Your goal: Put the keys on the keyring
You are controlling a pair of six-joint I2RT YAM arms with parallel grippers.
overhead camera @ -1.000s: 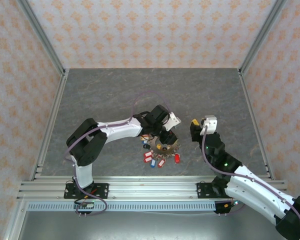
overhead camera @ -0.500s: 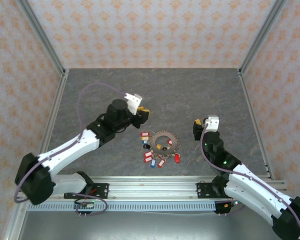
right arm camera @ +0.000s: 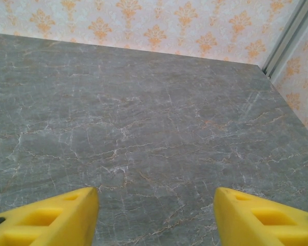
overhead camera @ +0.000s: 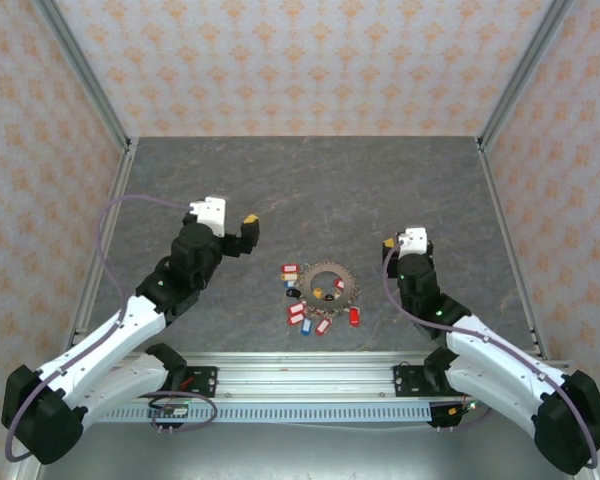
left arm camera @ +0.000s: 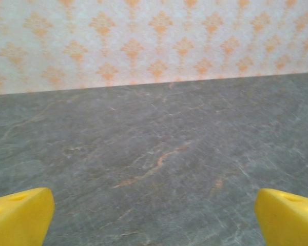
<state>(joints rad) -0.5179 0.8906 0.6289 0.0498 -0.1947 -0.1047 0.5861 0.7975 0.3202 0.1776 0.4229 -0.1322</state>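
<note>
Below centre of the overhead view, your keyring (overhead camera: 326,283) lies with keys (overhead camera: 302,312) clustered at its left and lower rim. Your left gripper (overhead camera: 242,232) has swung away to the left, jaws wide and empty. The right gripper (overhead camera: 392,246), parted, holds nothing, so threading looks paused.

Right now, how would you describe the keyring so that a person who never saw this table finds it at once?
Look at the grey marbled table, near the middle of its front edge. There lies the keyring, among small tagged keys, mostly red. It alone is a flat, toothed, grey-brown ring with a wide hole.
</note>
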